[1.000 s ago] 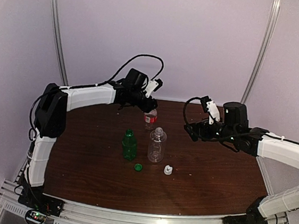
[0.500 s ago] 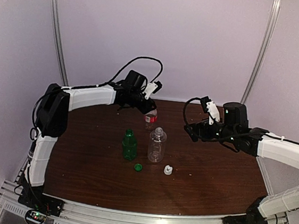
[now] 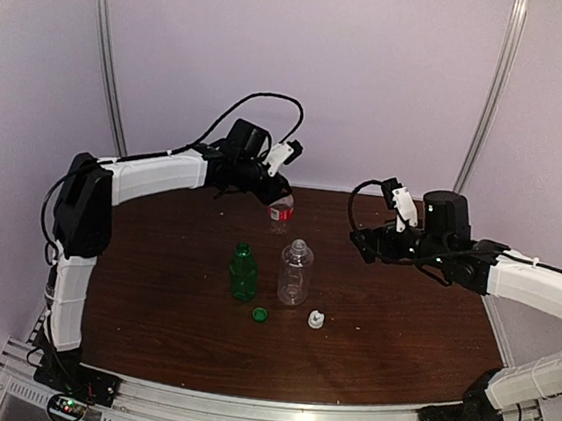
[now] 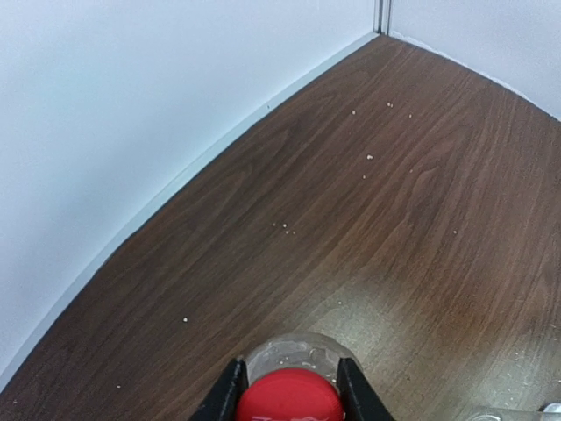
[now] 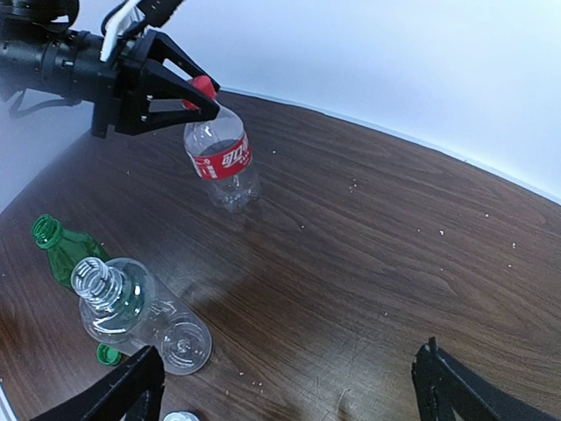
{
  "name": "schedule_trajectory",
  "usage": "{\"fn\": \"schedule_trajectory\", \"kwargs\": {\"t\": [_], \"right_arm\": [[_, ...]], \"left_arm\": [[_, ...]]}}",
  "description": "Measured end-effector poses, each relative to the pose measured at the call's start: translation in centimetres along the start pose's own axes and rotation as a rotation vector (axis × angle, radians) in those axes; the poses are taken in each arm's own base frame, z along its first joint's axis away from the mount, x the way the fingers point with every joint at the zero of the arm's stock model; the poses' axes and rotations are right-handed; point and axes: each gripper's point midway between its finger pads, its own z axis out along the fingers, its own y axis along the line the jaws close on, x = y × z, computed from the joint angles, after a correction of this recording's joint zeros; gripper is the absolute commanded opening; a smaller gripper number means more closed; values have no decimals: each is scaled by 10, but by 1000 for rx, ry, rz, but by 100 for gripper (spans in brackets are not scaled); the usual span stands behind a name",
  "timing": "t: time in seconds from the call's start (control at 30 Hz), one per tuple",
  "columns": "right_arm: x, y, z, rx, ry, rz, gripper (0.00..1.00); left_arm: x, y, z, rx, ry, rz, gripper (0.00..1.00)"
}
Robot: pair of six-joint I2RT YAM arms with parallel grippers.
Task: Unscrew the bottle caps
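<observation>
Green bottle is the leftmost task item from the top camera. It stands upright mid-table with its neck open. Its green cap lies on the table just in front of it, slightly right, and they don't touch.

The left arm reaches across to the far side of the table. My left gripper is clamped on the red cap, one finger on each side. The wrist camera shows both fingers tight against it. The cap sits on the short clear bottle with the red label. That bottle hangs tilted from the gripper, cap end up and toward the left arm, base down toward the wood. I can't tell from any view whether the base touches the table. It sits behind the other two bottles, well apart from them.

Taller clear bottle stands upright just right of the green one, close beside it. Its neck is open too. The white cap lies on the table in front of it and to the right, near the green cap but apart from it.

My right gripper hangs above the table right of the bottles, pointing toward them. Its jaws are spread wide with nothing between them, and it is clear of every bottle and cap.
</observation>
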Motion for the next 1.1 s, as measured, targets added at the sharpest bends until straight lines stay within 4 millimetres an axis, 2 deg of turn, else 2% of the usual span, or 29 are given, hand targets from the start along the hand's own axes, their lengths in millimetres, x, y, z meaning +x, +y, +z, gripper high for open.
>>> {"fn": "schedule_trajectory", "kwargs": {"t": [0.1, 0.3, 0.43, 0.6, 0.7, 0.8, 1.1], "right_arm": [[-5, 0, -4, -1, -16, 0, 100], [-12, 7, -7, -41, -33, -3, 100], [-34, 29, -14, -159, -72, -26, 100], [-69, 64, -31, -348, -139, -64, 99], [-87, 83, -41, -449, -170, -91, 99], [-96, 102, -50, -541, -187, -125, 99], [-90, 152, -61, -712, -152, -206, 99]], "left_arm": [[-23, 1, -29, -10, -51, 13, 3], [-68, -4, -100, -2, -175, 32, 2], [-84, -20, -143, 69, -245, 47, 2], [-92, -48, -183, 206, -309, 57, 0], [-96, -66, -202, 300, -340, 55, 0], [-97, -85, -218, 388, -357, 48, 0], [-99, -149, -243, 582, -374, 80, 0]]}}
